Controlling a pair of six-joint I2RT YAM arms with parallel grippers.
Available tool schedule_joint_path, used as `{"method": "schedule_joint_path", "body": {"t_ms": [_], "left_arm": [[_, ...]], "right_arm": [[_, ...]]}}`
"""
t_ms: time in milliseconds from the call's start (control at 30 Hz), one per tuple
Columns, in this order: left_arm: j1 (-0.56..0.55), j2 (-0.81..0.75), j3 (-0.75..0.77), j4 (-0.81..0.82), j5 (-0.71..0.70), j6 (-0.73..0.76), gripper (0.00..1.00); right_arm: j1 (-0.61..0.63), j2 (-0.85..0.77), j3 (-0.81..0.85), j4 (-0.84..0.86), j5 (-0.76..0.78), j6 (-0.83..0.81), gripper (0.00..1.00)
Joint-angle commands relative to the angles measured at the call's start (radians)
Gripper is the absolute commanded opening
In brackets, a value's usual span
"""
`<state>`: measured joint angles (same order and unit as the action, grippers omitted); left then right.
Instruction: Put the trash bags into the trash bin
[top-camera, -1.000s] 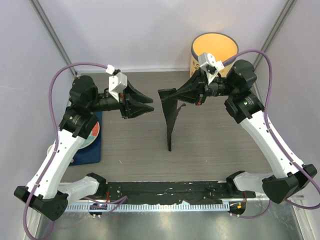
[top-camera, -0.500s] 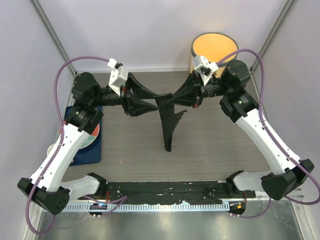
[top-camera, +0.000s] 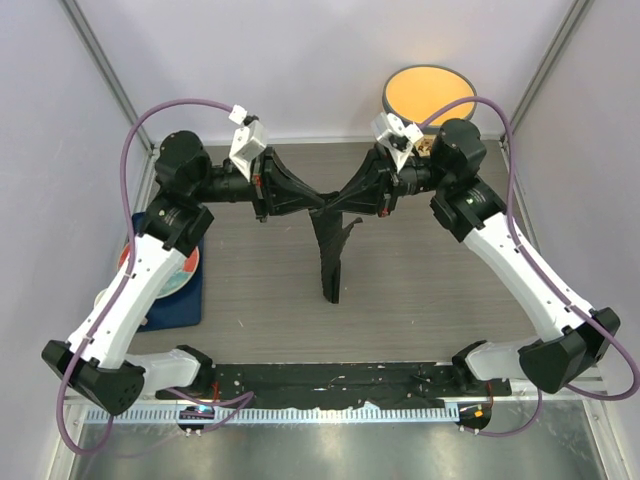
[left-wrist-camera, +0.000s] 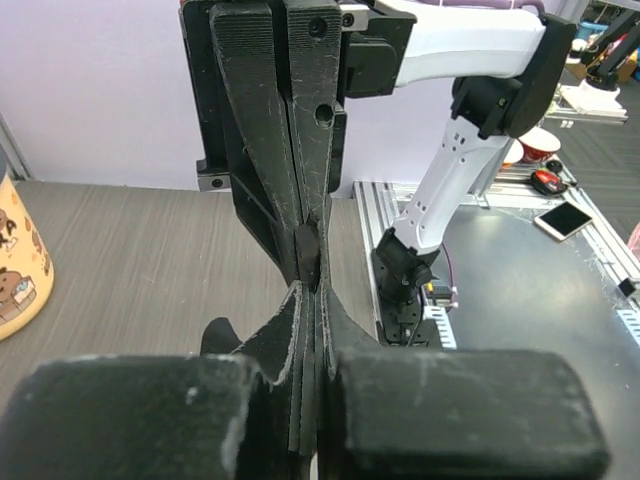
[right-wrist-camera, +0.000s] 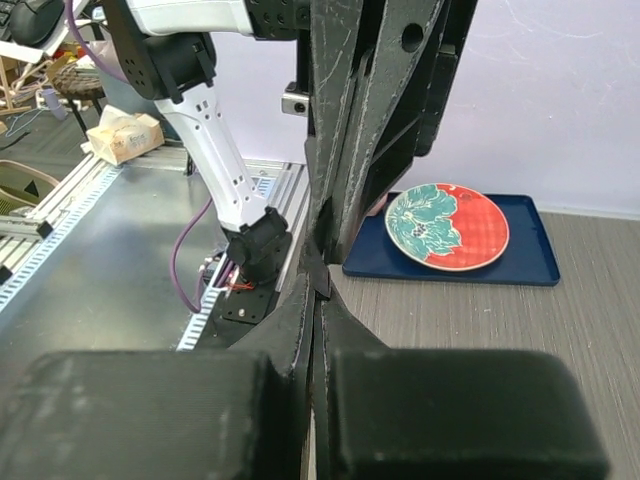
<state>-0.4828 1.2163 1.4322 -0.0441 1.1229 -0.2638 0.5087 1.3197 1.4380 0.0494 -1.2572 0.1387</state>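
The left gripper (top-camera: 322, 201) and the right gripper (top-camera: 346, 198) were clamped shut, tip to tip, on the top edge of the trash bag (top-camera: 333, 252), probably so it could be pulled open. The trash bin (top-camera: 430, 92) was set at one o'clock, and bare table (top-camera: 250, 295) was left around the hanging film.
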Motion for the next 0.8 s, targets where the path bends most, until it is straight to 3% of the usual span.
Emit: {"method": "schedule_joint_path", "body": {"t_ms": [0, 67, 100, 133, 167, 233, 267, 333, 500, 767], "left_arm": [[-0.007, 0.006, 0.019, -0.053, -0.087, -0.054, 0.0], [-0.007, -0.01, -0.03, -0.054, -0.219, -0.144, 0.0], [-0.008, -0.02, -0.056, -0.04, -0.399, -0.191, 0.0], [-0.007, -0.029, -0.085, -0.004, -0.467, -0.306, 0.0], [-0.01, -0.034, -0.119, 0.024, -0.527, -0.348, 0.0], [-0.011, -0.023, -0.128, 0.003, -0.712, -0.461, 0.0], [-0.014, -0.015, -0.116, -0.043, -0.765, -0.485, 0.0], [-0.023, 0.012, -0.098, -0.088, -0.877, -0.541, 0.0], [-0.04, 0.08, -0.015, -0.235, -0.933, -0.603, 0.0], [-0.04, 0.077, -0.046, -0.154, -0.882, -0.618, 0.0]], "right_arm": [[0.002, 0.012, 0.016, -0.005, 0.056, -0.025, 0.01], [-0.001, 0.012, 0.015, -0.099, 0.192, -0.109, 0.13], [-0.006, 0.01, 0.013, -0.138, 0.25, -0.134, 0.25], [-0.004, 0.012, 0.016, -0.213, 0.299, -0.174, 0.46], [-0.004, 0.007, 0.016, -0.238, 0.412, -0.194, 0.53], [-0.006, 0.0, 0.006, -0.291, 0.475, -0.206, 0.65], [-0.006, -0.017, -0.002, -0.305, 0.513, -0.212, 0.8], [-0.006, -0.034, -0.039, -0.315, 0.525, -0.208, 0.93], [0.005, -0.018, -0.074, -0.278, 0.62, -0.179, 0.94], [0.016, 0.061, -0.119, -0.056, 0.608, -0.146, 0.94]]}}
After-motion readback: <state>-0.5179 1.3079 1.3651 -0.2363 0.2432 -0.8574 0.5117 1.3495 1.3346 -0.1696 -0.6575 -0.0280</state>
